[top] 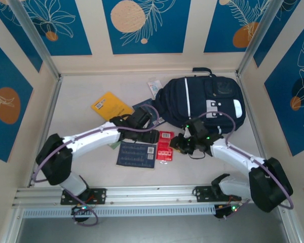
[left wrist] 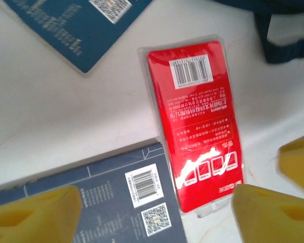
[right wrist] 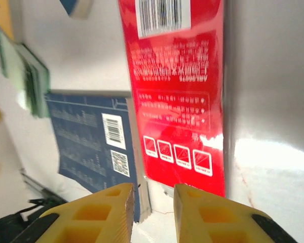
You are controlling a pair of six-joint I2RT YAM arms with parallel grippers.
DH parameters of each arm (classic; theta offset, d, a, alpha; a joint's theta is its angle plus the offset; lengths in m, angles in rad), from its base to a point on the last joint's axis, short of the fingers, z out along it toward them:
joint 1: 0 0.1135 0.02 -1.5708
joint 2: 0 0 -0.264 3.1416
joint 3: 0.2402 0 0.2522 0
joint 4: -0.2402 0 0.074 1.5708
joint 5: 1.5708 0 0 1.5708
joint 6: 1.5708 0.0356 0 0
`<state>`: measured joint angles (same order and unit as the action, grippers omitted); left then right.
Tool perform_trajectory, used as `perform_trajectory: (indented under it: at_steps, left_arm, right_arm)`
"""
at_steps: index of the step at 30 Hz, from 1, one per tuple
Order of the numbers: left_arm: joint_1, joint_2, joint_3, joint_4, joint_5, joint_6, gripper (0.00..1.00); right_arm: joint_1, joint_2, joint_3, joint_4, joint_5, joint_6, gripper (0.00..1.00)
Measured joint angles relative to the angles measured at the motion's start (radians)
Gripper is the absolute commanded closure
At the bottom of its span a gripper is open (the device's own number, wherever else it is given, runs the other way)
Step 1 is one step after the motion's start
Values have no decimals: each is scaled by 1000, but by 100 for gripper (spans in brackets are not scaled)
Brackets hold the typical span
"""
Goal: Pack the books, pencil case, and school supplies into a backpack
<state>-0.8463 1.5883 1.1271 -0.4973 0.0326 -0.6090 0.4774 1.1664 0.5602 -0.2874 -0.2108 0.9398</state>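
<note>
The navy striped backpack (top: 202,101) lies at the back right. Left of it is a yellow book (top: 110,106), and a navy book (top: 137,154) lies at centre with the red supplies packet (top: 165,146) beside it. My left gripper (top: 147,126) hovers open above them, its wide-apart jaws (left wrist: 152,217) over the navy book (left wrist: 116,202) and the red packet (left wrist: 197,126). My right gripper (top: 180,144) is at the packet's right end. Its fingers (right wrist: 154,212) stand slightly apart with nothing between them, just short of the red packet (right wrist: 177,101). The pencil case is out of view.
A second navy book (left wrist: 71,25) lies beyond the red packet. A pale packet (top: 153,87) sits by the backpack's top left, and a green packet (right wrist: 33,86) is left of the navy book. A backpack strap (left wrist: 278,30) is close on the right. Walls enclose the table.
</note>
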Motion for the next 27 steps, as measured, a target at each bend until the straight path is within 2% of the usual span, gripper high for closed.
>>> perform_trajectory:
  at_steps: [2,6,11,17,22,27]
  left_arm:
    - [0,37,-9,36,21,-6,49]
    - [0,73,-37,77,48,-22,61]
    - [0,111,-61,120,71,-25,65]
    - [0,159,-66,153,90,-24,65]
    - [2,207,-61,168,96,-13,67]
    - [7,227,-43,175,102,-10,70]
  right_arm:
    - [-68,20,-8,21,-54,-32,72]
    - [-153,105,-13,62,-126,-82,73]
    - [-183,217,-13,124,-172,-115,73]
    - [-183,349,-9,185,-210,-139,73]
    - [-185,375,8,198,-234,-143,73]
    - [-165,396,22,212,-243,-165,77]
